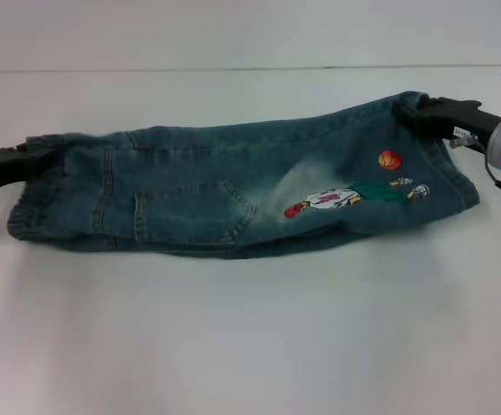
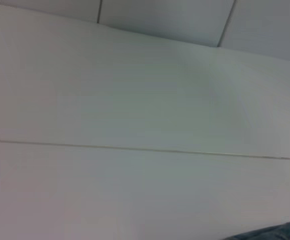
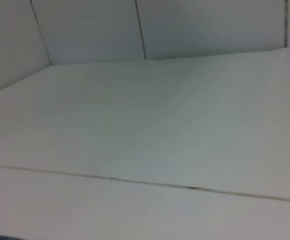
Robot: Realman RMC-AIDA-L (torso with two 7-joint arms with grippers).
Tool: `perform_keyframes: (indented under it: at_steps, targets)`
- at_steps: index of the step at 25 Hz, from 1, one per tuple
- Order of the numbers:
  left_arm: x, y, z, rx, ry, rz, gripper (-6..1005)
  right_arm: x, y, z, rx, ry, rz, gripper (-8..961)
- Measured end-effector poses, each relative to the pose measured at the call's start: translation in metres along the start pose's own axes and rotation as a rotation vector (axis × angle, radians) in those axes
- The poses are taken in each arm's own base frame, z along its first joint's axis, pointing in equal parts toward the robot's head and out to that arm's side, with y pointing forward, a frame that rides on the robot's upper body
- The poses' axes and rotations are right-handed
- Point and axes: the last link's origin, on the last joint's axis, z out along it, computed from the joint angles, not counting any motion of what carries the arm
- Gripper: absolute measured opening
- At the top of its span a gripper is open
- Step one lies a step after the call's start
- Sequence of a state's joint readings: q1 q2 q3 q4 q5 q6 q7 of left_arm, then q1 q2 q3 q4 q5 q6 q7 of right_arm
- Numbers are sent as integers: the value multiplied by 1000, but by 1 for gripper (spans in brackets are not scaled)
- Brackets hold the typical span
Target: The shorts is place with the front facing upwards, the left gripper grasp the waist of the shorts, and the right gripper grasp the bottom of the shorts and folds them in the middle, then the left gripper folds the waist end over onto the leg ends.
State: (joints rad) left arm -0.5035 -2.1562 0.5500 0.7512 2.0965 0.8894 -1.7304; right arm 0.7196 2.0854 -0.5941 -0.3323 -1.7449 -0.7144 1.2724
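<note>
Here, the shorts (image 1: 233,194) are stretched folded across the table (image 1: 250,346), being let go at the waist (image 1: 39,186) by the left gripper (image 1: 28,156) and at the leg ends (image 1: 436,151) by the right gripper (image 1: 413,111).

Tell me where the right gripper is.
In the head view, the right gripper is at the far right, at the shorts' leg-end corner, just above the orange ball patch.

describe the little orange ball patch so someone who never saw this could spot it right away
On the white table lie blue denim shorts, stretched between the left tool and the right tool. Go to the leg end near the right tool, where small cartoon patches sit. The orange ball is the round, striped one above them, nearest that tool.
</note>
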Motion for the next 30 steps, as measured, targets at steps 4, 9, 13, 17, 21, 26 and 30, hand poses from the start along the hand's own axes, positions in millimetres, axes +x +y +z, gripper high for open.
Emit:
perform_keyframes:
  at_steps: [4,9,13,17,21,26,30]
  targets:
    - [2,-7,-6,-7,-7,-17,492,0,-4,-2,10,-3,6,317]
    - [3,-16,-15,-21,-19,-72,600,0,-8,-4,24,-5,12,425]
    - [3,-20,-21,-36,-27,-101,687,1,-11,-5,24,7,12,730]
    - [8,-19,-33,-98,-37,-129,821,-1,-14,-12,-8,-13,49,858]
    - [12,-22,-45,-136,-52,-173,818,-14,-16,-29,-124,-60,103,927]
    - [10,-30,-61,-160,-89,-257,816,-34,-2,-68,-388,-133,83,948]
    - [3,-32,-69,-174,-107,-280,815,-35,20,-94,-609,-41,-24,946]
